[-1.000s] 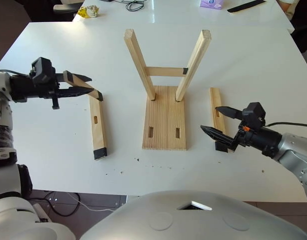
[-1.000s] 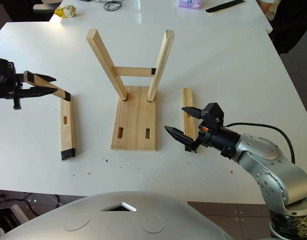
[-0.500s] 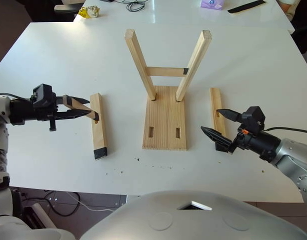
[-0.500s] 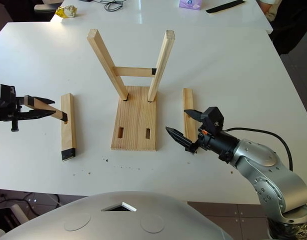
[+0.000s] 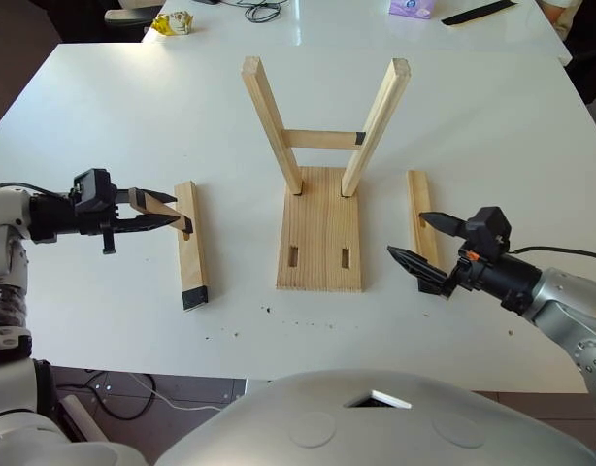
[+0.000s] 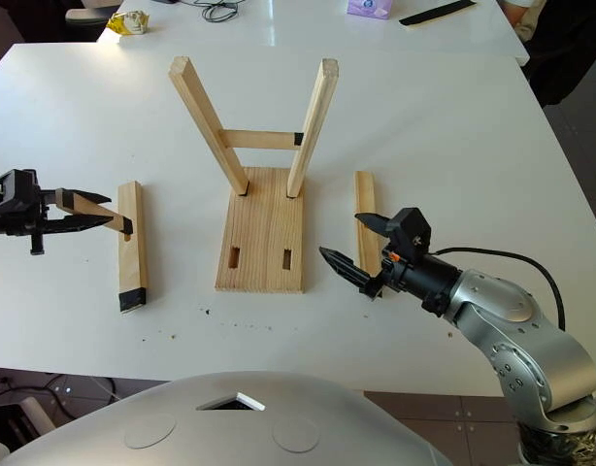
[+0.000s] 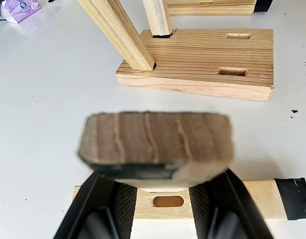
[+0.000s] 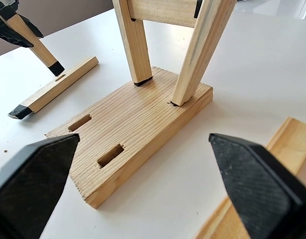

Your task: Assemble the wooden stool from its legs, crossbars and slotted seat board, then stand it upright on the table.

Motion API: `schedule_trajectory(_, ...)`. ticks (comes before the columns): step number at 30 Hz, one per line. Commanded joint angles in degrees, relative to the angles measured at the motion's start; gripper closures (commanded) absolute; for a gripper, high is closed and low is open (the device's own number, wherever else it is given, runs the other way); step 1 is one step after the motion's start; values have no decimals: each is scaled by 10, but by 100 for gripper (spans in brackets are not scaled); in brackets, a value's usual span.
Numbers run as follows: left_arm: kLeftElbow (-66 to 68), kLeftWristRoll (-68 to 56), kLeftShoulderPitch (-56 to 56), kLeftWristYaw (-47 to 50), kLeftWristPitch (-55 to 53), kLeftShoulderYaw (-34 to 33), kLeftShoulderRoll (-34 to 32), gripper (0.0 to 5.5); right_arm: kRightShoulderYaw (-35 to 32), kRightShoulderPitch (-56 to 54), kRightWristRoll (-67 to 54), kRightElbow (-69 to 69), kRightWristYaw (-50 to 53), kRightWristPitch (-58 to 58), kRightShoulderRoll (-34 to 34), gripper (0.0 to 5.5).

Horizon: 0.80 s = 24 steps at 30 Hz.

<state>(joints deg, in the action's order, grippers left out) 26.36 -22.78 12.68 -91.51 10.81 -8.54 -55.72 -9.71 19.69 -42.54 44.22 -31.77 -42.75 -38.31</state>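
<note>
left claw [image 5: 172, 210] pinching crossbar [image 5: 152, 204], tip at lying leg [image 5: 190, 248]; right claw [image 5: 407, 233] spread, near seat board [image 5: 319, 233]

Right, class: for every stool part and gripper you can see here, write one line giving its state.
Seat board: lying flat, two near slots empty.
Standing legs: set in the board's far end, joined by the fitted crossbar.
Left gripper: shut on the loose crossbar.
Loose crossbar: tilted, dark tip down by the left leg.
Left leg: lying flat.
Right leg: lying flat.
Right gripper: open, empty.
</note>
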Motion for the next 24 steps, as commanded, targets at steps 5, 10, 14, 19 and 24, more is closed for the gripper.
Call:
schedule_trajectory(5, 31, 12, 10, -9, 32, 22, -15, 419, 1, -1, 4, 4, 6, -1, -3, 70)
schedule_trajectory(10, 40, 12, 6, -9, 42, 28, -17, 419, -1, -3, 2, 3, 7, -2, -5, 70)
schedule_trajectory(14, 38, 11, -6, -10, 48, 31, -21, 419, -2, -3, 1, 3, 8, -3, -6, 70)
schedule_trajectory(19, 31, 11, -22, -9, 51, 35, -24, 419, 0, -2, 3, 5, 12, -3, -5, 70)
schedule_trajectory(24, 30, 22, -26, -6, 37, 35, -19, 419, 2, -3, 5, 4, 17, -3, -4, 70)
